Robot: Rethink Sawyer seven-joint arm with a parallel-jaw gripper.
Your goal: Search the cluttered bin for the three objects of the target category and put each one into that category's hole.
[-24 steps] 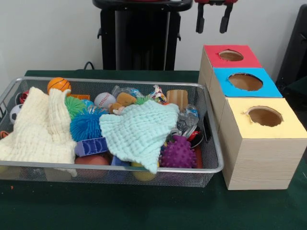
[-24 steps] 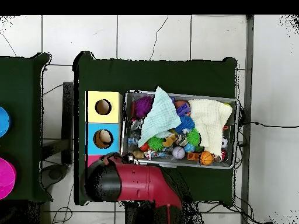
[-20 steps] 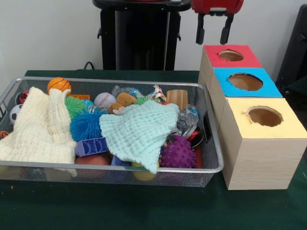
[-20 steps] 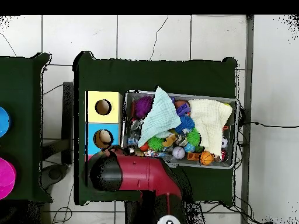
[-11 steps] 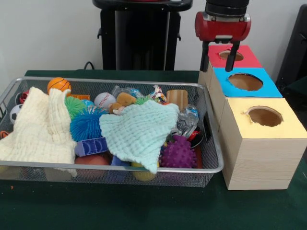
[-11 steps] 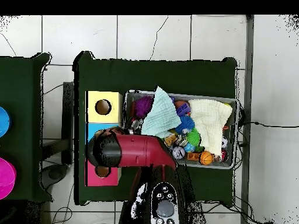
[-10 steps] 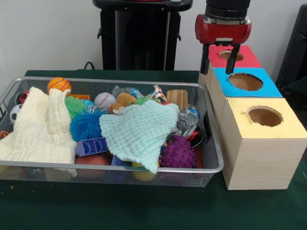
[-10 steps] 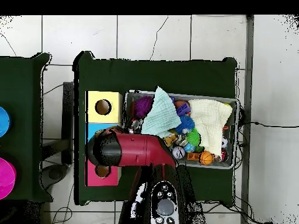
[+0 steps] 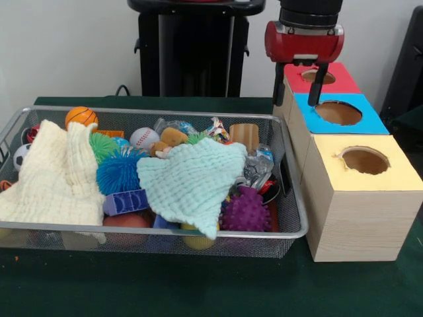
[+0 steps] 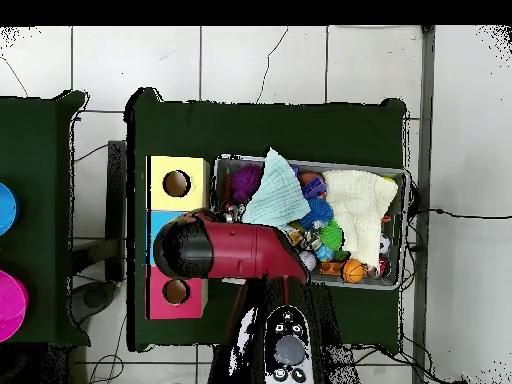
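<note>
Three colour-topped boxes stand beside a cluttered wire bin (image 9: 291, 232) on the green counter (image 9: 198, 290).
Nearest is the yellow box (image 9: 362, 198), with the purple spiky ball (image 9: 246, 211) and mint cloth (image 9: 192, 181) in the bin beside it; farther back lie the baseball (image 9: 143, 137) and small basketball (image 9: 81, 116). Beyond, the end effector (image 9: 299, 84), fingers apart and empty, has swung from above the red box (image 9: 317, 76) toward the blue box (image 9: 338, 113) and the bin's far corner, which suggests a fresh search; no target is picked out yet.
</note>
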